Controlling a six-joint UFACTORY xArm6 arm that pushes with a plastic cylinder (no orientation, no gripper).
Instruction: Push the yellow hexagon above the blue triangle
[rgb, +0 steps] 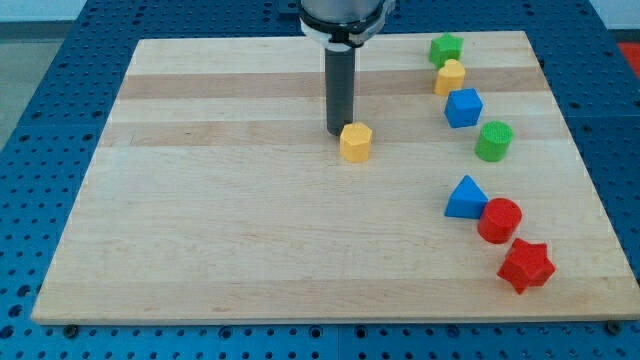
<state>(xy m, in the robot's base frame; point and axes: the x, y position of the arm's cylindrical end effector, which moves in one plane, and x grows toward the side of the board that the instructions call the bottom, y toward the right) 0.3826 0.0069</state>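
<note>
Yellow hexagon (355, 142) | my tip (337, 133) touching its left | no pincer; blue triangle (466, 198) well right

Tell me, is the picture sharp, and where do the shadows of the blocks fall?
Camera view: sharp throughout, evenly lit, no glare on the board. Shadows are soft and short, close under each block, as at the yellow hexagon and the blue triangle. My tip touches the hexagon's left.

1. Single camera view, raised, looking obliquely down across the whole tabletop (250, 250) from its 6 o'clock edge.
2. Moderate distance; the arm enters at 12 o'clock, cropped.
</note>
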